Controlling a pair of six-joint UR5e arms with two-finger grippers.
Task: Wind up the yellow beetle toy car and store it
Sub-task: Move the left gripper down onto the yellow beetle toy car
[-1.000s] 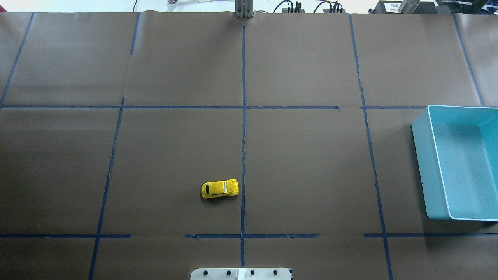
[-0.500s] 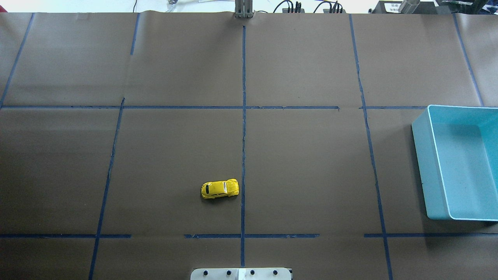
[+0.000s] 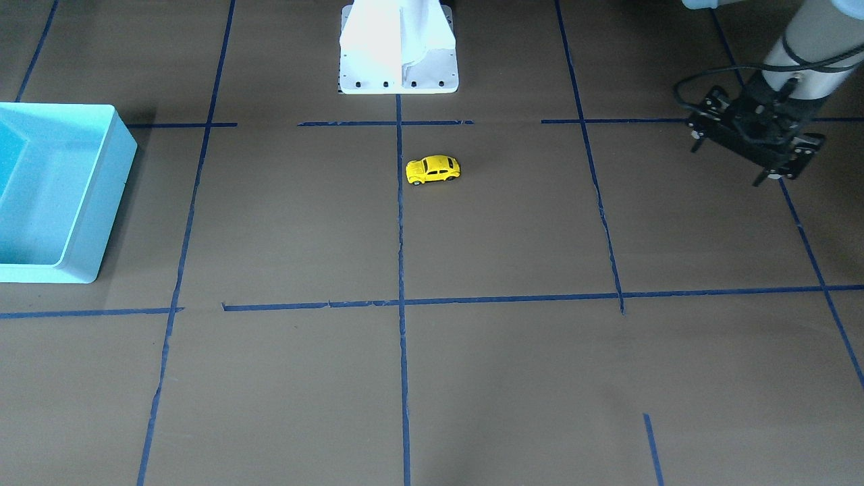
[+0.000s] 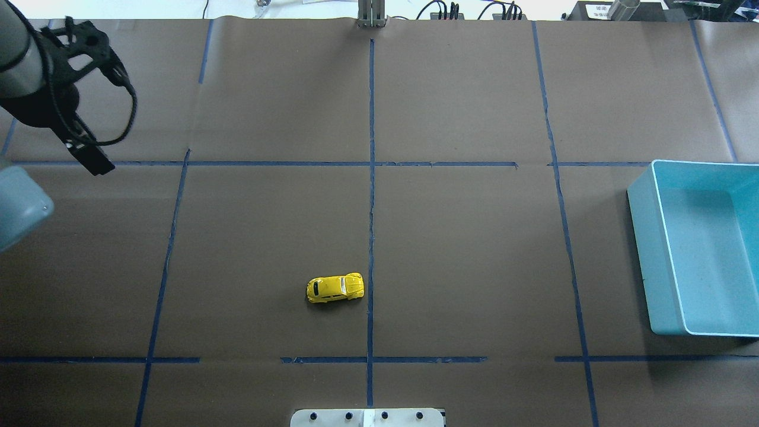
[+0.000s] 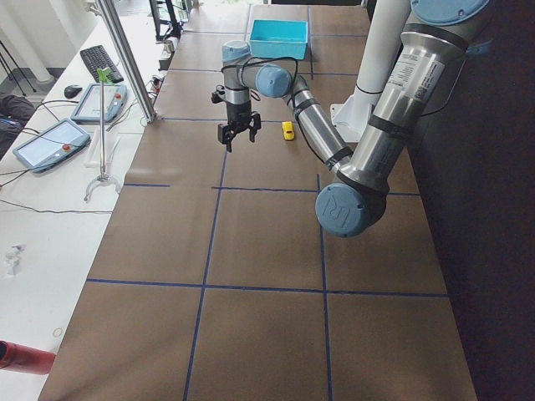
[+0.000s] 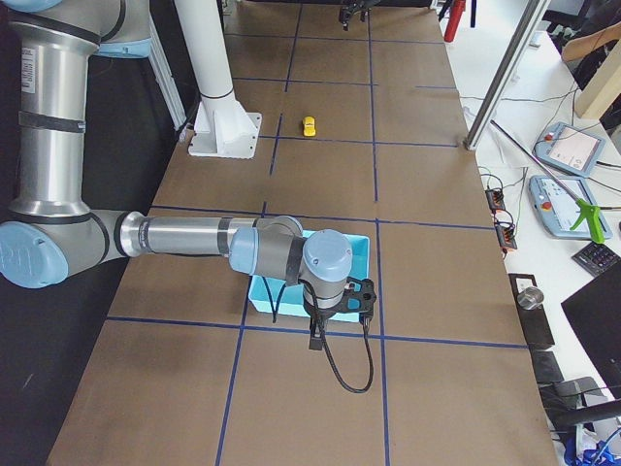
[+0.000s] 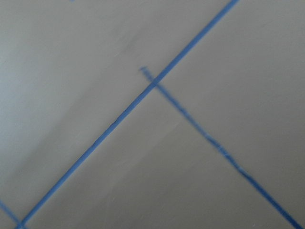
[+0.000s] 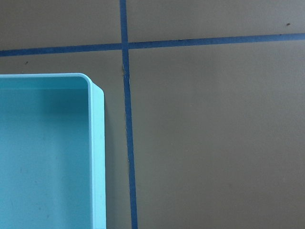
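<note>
Hovering with fingers apart and empty, the left gripper is well apart from the yellow beetle toy car. Approach step, I reckon. Next, straddle its body squarely.

Yellow beetle toy car beside centre tape line; turquoise bin far right.

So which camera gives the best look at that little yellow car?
The overhead exterior view: the yellow beetle toy car is largest there, unobstructed, roof and windows clear. The front-facing view shows its side and wheels, slightly smaller. Both side views show a tiny yellow speck. Neither wrist camera sees it.
</note>
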